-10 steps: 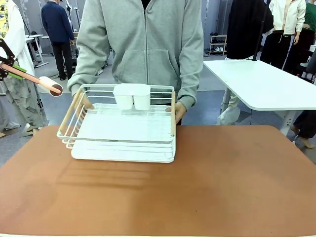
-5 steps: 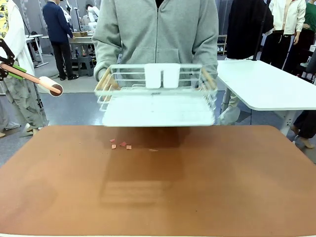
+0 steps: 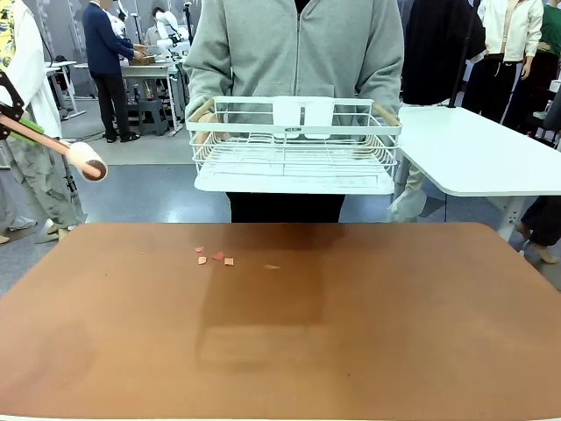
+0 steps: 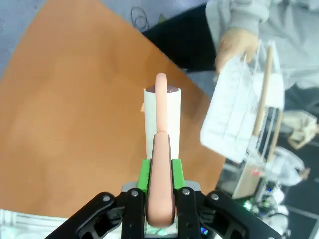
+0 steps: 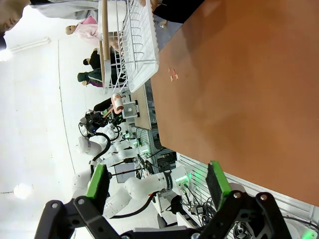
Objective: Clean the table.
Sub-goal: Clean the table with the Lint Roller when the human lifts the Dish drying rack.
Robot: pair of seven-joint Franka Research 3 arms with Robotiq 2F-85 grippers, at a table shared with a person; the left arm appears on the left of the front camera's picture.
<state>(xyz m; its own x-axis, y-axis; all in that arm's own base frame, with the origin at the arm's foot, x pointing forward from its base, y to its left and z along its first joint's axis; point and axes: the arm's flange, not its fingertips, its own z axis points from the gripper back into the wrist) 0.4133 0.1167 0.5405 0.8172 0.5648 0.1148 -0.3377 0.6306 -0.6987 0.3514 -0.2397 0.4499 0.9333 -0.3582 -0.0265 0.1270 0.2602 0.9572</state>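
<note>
Pads (image 4: 144,174) of our left gripper (image 4: 159,172) are pinching the smooth, rounded pink handle of a lint roller (image 4: 162,119), whose white paper-wrapped cylinder is hanging off the table's left side. Our right gripper (image 5: 157,181) is hovering over the table's near edge with its jaws spread wide and nothing between them. Below both, the table (image 3: 394,333) is stretching across the whole front view, its matte reddish-brown top looking flat and even. Toward its far edge a few tiny flat pinkish scraps (image 3: 215,257) are lying loosely scattered. Just beyond them, a person (image 3: 298,53) is holding a white wire dish rack (image 3: 294,145) with pale wooden handles clear above the far edge. We are judging the main risks as these: the slick handle may be twisting in our narrow grip once the roll is pressing down, the light scraps may be skidding off the far edge instead of sticking, and a long reach may be bumping the rack if it is hovering that close.
</note>
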